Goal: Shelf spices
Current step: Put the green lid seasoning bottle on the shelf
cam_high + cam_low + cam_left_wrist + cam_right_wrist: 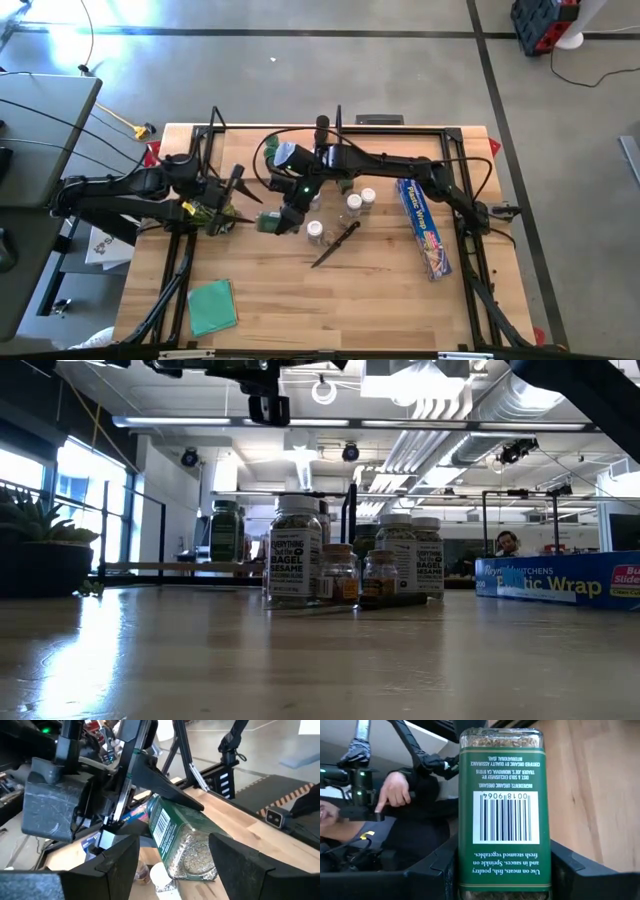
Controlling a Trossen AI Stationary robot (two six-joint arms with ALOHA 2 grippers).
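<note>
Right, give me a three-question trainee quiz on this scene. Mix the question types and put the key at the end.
1. Which end effector grips the green-labelled jar?
2. True or false: the blue wrap box lies on the right arm's side of the table.
3. The held jar's label shows: A a barcode, B a photo of a face, C nothing at all.
Key: 1 the right end effector; 2 true; 3 A.

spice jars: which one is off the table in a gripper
The green-labelled jar with the barcode, clamped between the right gripper's fingers and held out before the open left gripper. The other jars stand on the table or the raised shelf.
</note>
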